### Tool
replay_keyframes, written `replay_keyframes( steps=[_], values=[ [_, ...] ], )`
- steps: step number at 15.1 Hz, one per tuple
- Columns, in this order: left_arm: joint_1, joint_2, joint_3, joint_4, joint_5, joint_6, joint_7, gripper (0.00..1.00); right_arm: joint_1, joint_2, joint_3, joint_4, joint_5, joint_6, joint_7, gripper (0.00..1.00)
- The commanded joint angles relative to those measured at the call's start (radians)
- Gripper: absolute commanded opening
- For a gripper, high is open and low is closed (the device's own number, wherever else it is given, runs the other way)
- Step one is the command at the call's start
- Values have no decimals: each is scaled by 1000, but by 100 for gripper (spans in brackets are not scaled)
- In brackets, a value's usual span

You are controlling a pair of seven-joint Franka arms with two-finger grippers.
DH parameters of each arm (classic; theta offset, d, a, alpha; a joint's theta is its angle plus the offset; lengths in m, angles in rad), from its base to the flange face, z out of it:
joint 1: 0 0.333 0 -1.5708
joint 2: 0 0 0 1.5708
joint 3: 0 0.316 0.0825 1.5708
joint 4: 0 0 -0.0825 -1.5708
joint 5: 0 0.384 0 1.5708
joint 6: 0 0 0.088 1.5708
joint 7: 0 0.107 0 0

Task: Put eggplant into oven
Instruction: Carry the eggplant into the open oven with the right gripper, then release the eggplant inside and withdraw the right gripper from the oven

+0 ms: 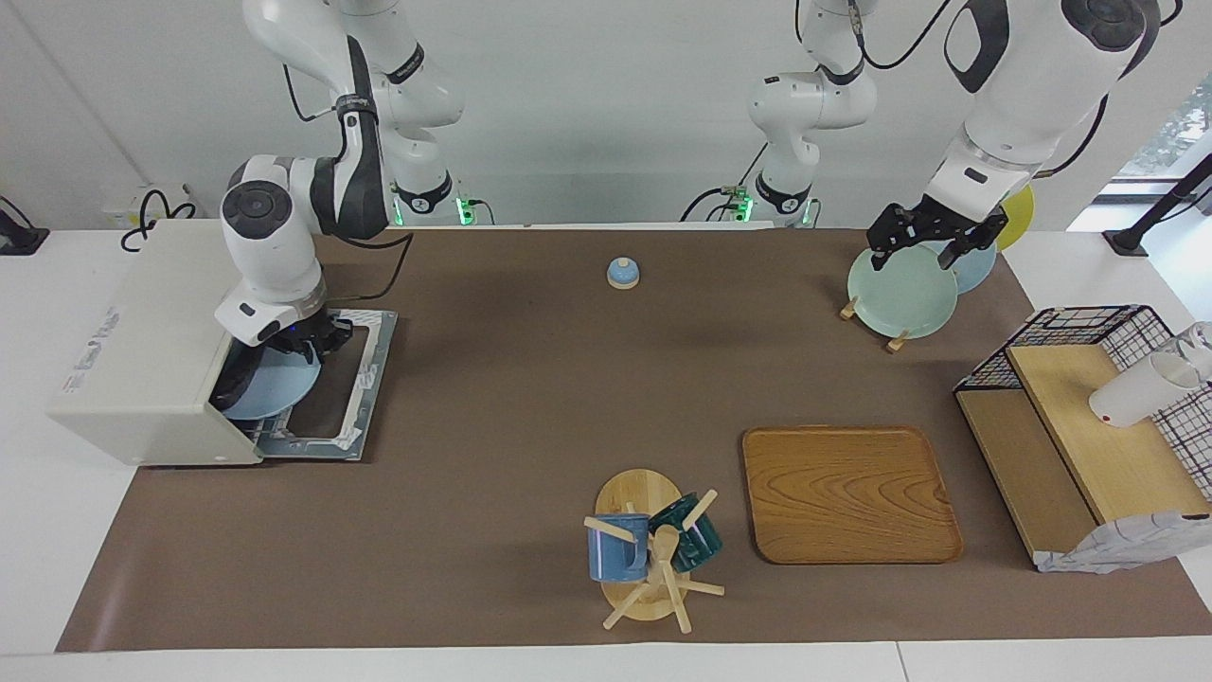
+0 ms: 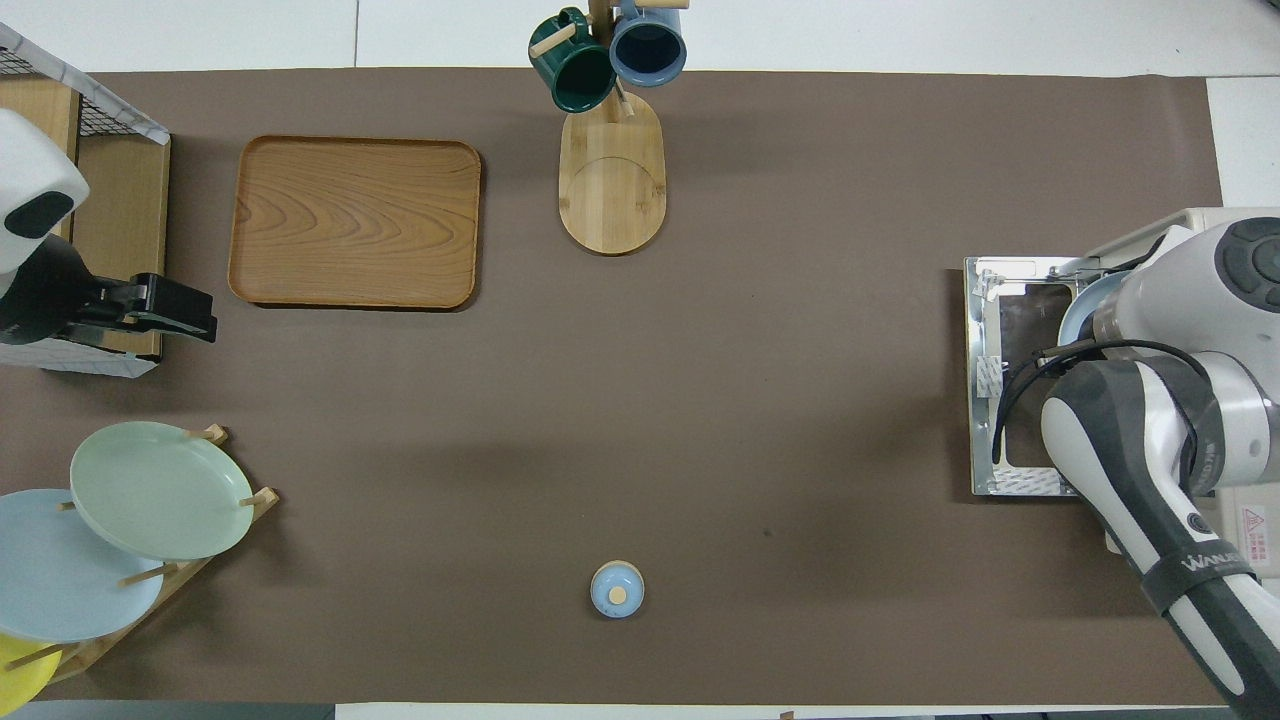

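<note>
**Blue plate in oven mouth, eggplant not plainly visible**

Right hand (image 1: 317, 336) is low over the lowered oven door (image 1: 367, 374), right at the mouth of the oven (image 1: 133, 350) at the right arm's end of the worktop (image 1: 530, 398). It sits at the edge of a blue plate (image 1: 279, 386) that lies half inside the oven and half out over the door. I cannot tell whether this hand is gripping or has let go, since the wrist hides it.

A dark strip (image 1: 230, 379) along the plate's inner edge may be the eggplant. If so, it lies just inside the mouth, directly under and inward of the right hand, with its long axis running along the opening. It could also be shadow. No eggplant shows anywhere else.

The right arm is by far the nearer one. Left hand (image 1: 933, 239) waits with jaws spread and nothing in them, high up near the edge of the wire basket.

Other containers:
- wooden tray (image 1: 847, 493): nothing on it
- wire basket (image 1: 1089, 332): white cup (image 1: 1131, 398) on its shelf
</note>
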Motion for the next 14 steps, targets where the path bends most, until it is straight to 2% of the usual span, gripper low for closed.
replay_keyframes(
  steps=[1,4,5,6,7,10,14],
  values=[
    [9,-17,0,-17,-9,11,-9,100,-22,-22,19,1,22,-14,-64,25],
    [9,-17,1,-17,-9,8,-9,100,13,-11,51,108,100,-102,-61,24],
    [11,-17,1,-17,-10,11,-7,100,45,-7,51,113,124,-87,-34,18],
    [11,-17,1,-17,-9,13,-7,100,79,-7,53,99,144,-56,41,7],
    [9,-17,1,-17,-9,13,-7,100,123,-1,54,78,148,-7,127,0],
    [9,-17,1,-17,-9,13,-7,100,151,64,54,-8,149,149,244,0],
    [11,-17,1,-17,-9,14,-7,100,131,93,51,-31,144,168,235,0]
  ],
)
